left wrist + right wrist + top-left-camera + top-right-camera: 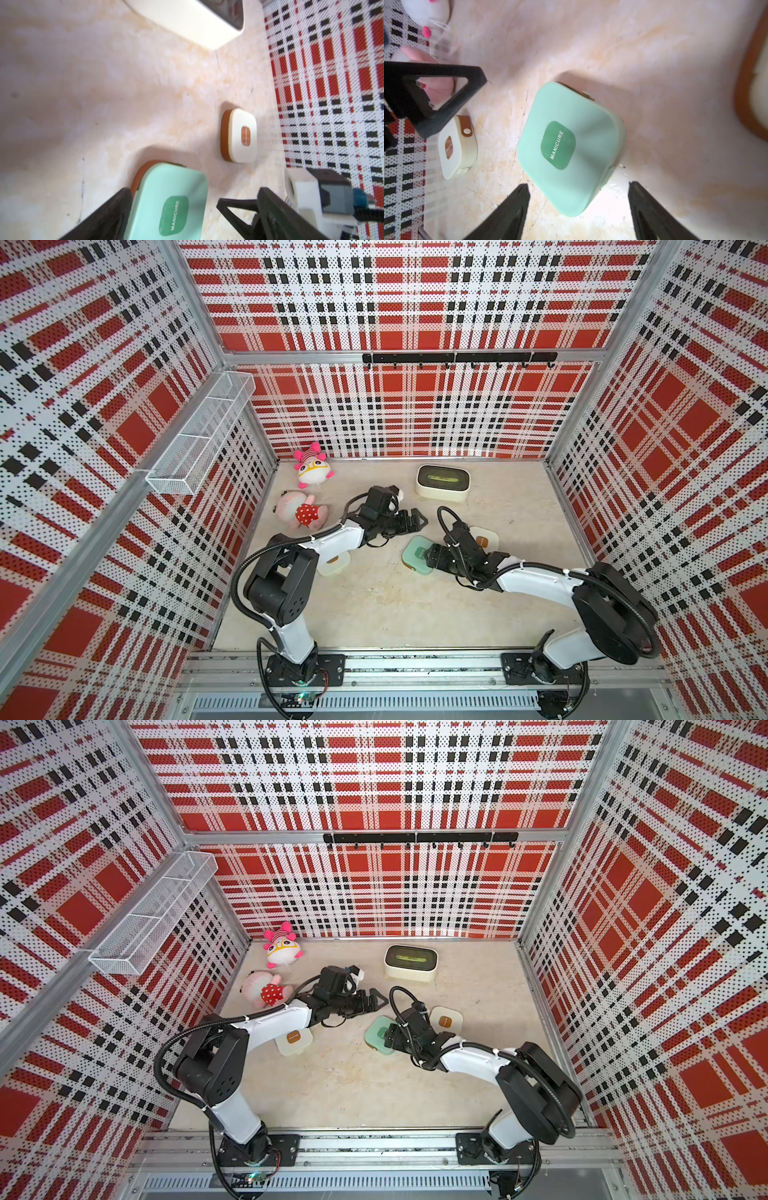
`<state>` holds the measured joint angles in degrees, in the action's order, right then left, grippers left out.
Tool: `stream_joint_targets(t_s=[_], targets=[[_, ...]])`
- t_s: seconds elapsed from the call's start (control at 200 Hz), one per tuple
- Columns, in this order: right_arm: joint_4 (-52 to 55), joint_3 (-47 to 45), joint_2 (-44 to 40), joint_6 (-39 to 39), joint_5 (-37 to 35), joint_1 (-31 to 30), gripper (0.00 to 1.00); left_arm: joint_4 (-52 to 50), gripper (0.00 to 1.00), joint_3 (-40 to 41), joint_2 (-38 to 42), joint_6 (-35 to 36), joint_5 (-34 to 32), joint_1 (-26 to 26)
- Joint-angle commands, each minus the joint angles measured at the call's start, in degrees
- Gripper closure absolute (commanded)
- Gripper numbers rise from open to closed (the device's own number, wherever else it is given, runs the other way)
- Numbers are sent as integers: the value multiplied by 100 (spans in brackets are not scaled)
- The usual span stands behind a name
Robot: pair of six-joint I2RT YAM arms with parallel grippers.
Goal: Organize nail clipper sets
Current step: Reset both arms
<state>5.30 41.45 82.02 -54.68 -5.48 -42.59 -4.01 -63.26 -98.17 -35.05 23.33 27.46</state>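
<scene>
the pale counter [374, 605] fills the middle of both top views. a larger cream box [441, 488] sits upper right of centre and two pink plush toys [305, 510] lie at the left; neither belongs to the job. all three cases lie shut. the mint case [413, 556] is just right of centre. the upper cream case [484, 537] is near it to the right, not touching. the lower cream case [294, 1040] is left of centre, partly under the left arm's forearm. no loose clippers show on the counter.

the right tool [578, 186] is spread wide, its fingers standing either side of the mint case's nearest corner and touching nothing. the left tool [417, 521] is spread too, hanging empty just above and left of the mint case in the top views.

as i read it, the step in hand is letting go of the mint case where it lies and moving off it. the case sits cornerwise to the right tool, so closing now would likely pinch a rounded corner and let it slip out. for any new grip, better to turn the wrist until the fingers face two flat sides and come lower over the middle. keep off the brown clasp strap [586, 96] so the lid isn't popped. the left tool is best kept clear.
</scene>
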Motion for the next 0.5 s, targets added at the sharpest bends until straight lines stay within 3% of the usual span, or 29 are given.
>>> stream_joint_targets(t_s=[0.0, 0.195, 0.306, 0.426, 0.496], targets=[[905, 194, -626, 619, -831, 81, 3, -183, 2, -82, 855, 240, -704, -223], [1679, 828, -1470, 1542, -2421, 216, 0, 49, 2, -17, 2483, 1011, -2511, -331], [1716, 1271, -1646, 1934, -3502, 268, 0, 739, 2, 447, 3391, 1668, -3322, -356], [463, 993, -1800, 3073, -3884, 266, 0, 1879, 2, 1505, 4416, 2272, -4099, -461], [-129, 821, -1925, 3820, -3469, 277, 0, 2837, 2, 2321, 5096, 2299, -4421, -472]])
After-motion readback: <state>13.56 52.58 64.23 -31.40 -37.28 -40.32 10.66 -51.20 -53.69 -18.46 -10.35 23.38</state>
